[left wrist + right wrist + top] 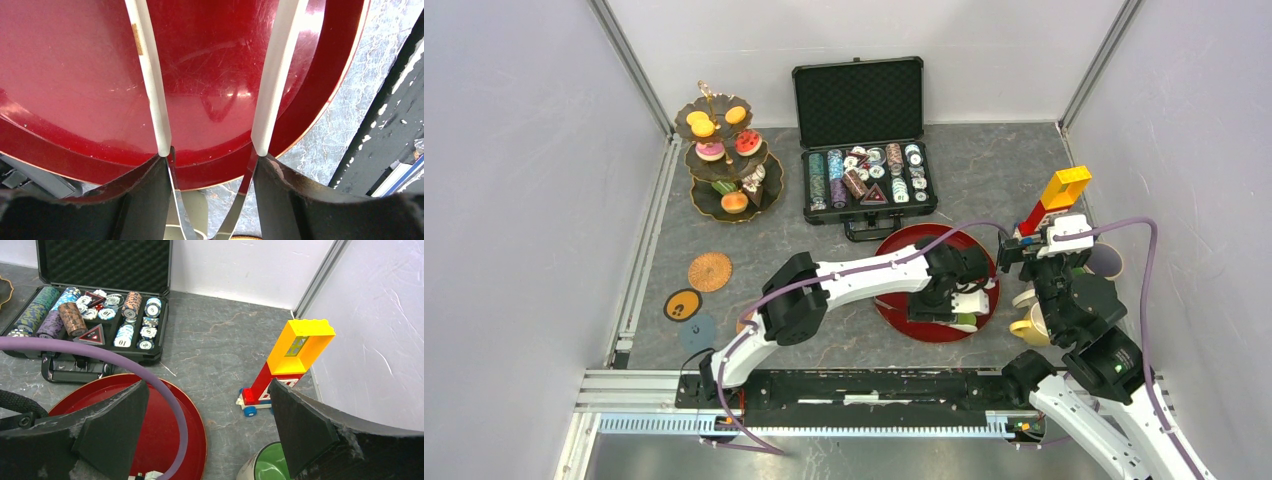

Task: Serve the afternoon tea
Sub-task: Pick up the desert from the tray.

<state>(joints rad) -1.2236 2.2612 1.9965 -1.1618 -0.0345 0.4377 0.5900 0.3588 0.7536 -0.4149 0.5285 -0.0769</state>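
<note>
White arms, black joints, purple cables.

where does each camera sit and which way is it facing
Top external: above and behind the bases, looking down on the table; both arms show.
Left wrist: on the left arm, looking down at the red tray; its two fingers show.
Right wrist: on the right arm, facing the back wall, poker chip case and block tower; its fingers show.
Shared: the red tray appears in all three.
</note>
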